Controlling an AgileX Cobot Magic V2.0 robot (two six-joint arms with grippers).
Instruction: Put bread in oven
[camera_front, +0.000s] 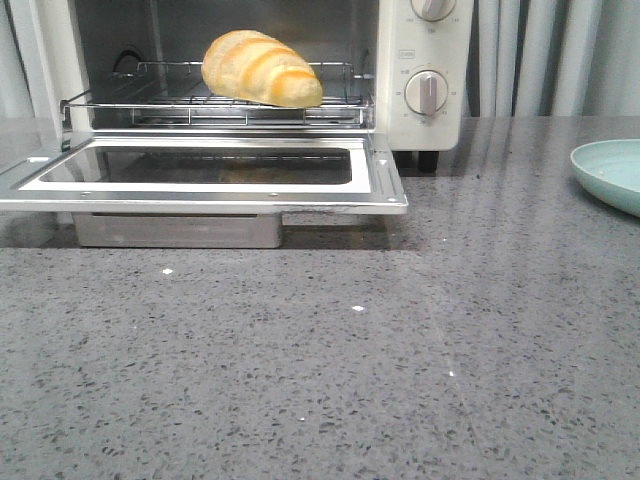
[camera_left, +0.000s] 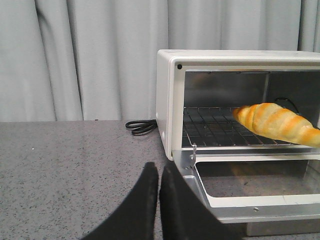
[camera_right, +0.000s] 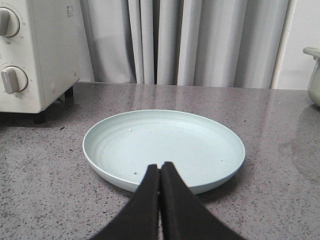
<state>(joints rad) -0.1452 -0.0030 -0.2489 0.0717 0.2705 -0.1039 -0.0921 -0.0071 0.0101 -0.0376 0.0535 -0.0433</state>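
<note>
- The bread lies on the wire rack inside the oven, toward the rack's right side.
- The oven door hangs fully dropped open over the grey table.
- The left pincer has its fingers pressed together, holding nothing, near the oven's left corner.
- The right pincer is likewise closed and empty, at the rim of a pale green plate.

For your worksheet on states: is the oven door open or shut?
Open: the oven door lies dropped flat, with the bread exposed on the wire rack.
</note>
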